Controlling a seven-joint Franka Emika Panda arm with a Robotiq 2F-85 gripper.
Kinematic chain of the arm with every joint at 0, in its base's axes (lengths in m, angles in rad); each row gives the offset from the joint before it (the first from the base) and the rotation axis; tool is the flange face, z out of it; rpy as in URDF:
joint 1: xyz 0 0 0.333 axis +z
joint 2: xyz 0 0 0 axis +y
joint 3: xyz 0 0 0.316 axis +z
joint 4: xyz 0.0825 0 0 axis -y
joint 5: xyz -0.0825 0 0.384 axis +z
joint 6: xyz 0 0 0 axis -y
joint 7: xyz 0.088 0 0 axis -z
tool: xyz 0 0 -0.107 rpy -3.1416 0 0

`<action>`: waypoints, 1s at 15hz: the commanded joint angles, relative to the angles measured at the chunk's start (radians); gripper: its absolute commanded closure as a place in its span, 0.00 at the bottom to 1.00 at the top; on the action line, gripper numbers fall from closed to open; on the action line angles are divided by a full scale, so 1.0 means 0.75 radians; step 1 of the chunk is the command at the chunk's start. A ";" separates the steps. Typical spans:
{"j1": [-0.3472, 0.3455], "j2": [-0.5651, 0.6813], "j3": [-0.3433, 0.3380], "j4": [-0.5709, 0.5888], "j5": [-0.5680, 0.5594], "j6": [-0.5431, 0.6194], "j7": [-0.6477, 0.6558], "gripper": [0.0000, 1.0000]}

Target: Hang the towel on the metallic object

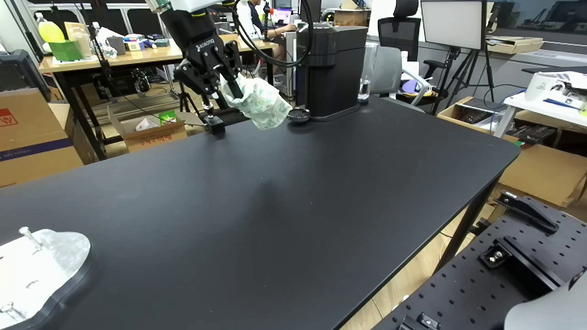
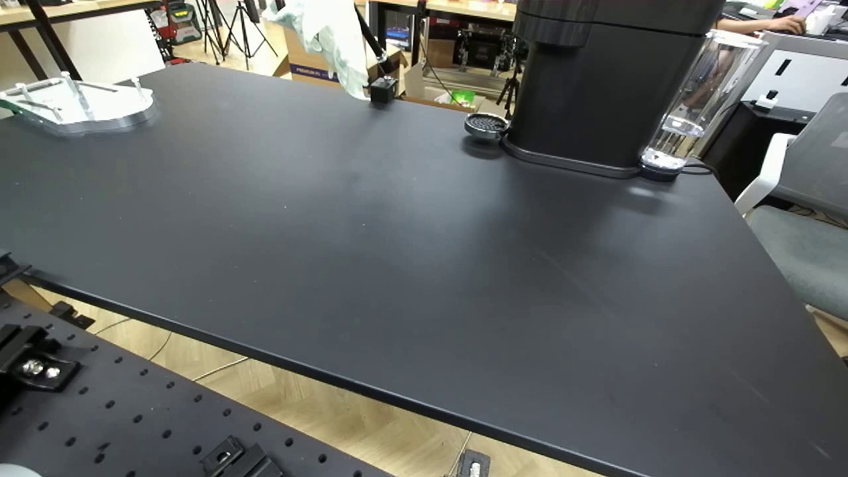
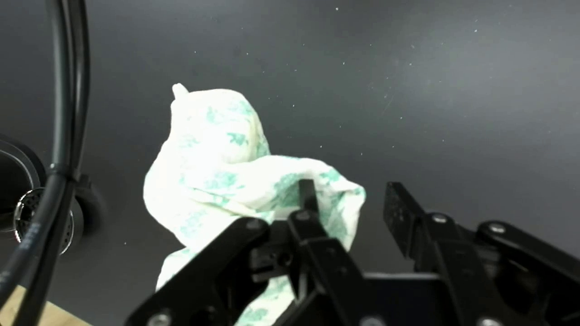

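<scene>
In both exterior views a dark, smooth tabletop (image 1: 293,220) is seen; pale specks are picked up on it in the wrist view. Cluttered workroom around: wooden bench (image 1: 151,53), cardboard box (image 1: 36,137), monitor (image 1: 451,23), grey chair (image 1: 385,68), seated person (image 1: 279,32) partly hidden. Perforated black board (image 2: 132,411) is placed along the near edge, pale wood-look floor (image 2: 298,411) seen between.

Boxy black appliance (image 2: 596,99) is stood at the far side; clear cylinder (image 2: 702,106) set just beside it, round dish (image 2: 487,124) with shiny rim and gridded top near its base. Silvery-white plate (image 2: 86,106), curved outline, upright pegs, is laid at the other end. Black clamp (image 2: 383,91) is fixed at the far edge.

Thin, soft towel (image 3: 226,190), white with green leafy print, bunched and creased, is seen hanging by the far edge near the clamp; contact with either cannot be told.

The pincer (image 3: 350,184) is spread, gap clearly seen in the wrist view. Towel is overlapped by one finger (image 3: 308,194); the second stands apart from it. By what the cloth is borne cannot be told.
</scene>
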 commanded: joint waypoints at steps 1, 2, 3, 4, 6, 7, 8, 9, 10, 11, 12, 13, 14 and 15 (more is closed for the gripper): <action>0.011 -0.025 -0.004 0.004 0.007 -0.029 -0.004 0.25; 0.012 -0.026 -0.003 0.005 0.006 -0.029 -0.005 0.19; 0.013 -0.027 -0.002 0.006 0.006 -0.030 -0.007 0.11; 0.014 -0.028 -0.002 0.005 0.006 -0.029 -0.009 0.05; 0.014 -0.032 -0.001 -0.002 0.004 -0.017 -0.013 0.00; 0.013 -0.035 0.000 -0.011 0.003 -0.006 -0.015 0.35; 0.012 -0.037 -0.001 -0.016 -0.001 0.006 -0.016 0.31; 0.010 -0.037 -0.001 -0.015 0.002 0.007 -0.020 0.32; 0.010 -0.037 -0.002 -0.015 0.002 0.008 -0.022 0.37; 0.008 -0.038 -0.002 -0.015 0.004 0.009 -0.024 0.47; 0.008 -0.040 -0.002 -0.016 0.003 0.011 -0.027 0.54; 0.008 -0.042 -0.002 -0.018 0.002 0.013 -0.031 0.60; 0.008 -0.043 -0.002 -0.020 0.000 0.015 -0.033 0.67; 0.007 -0.045 -0.003 -0.021 -0.001 0.017 -0.035 0.74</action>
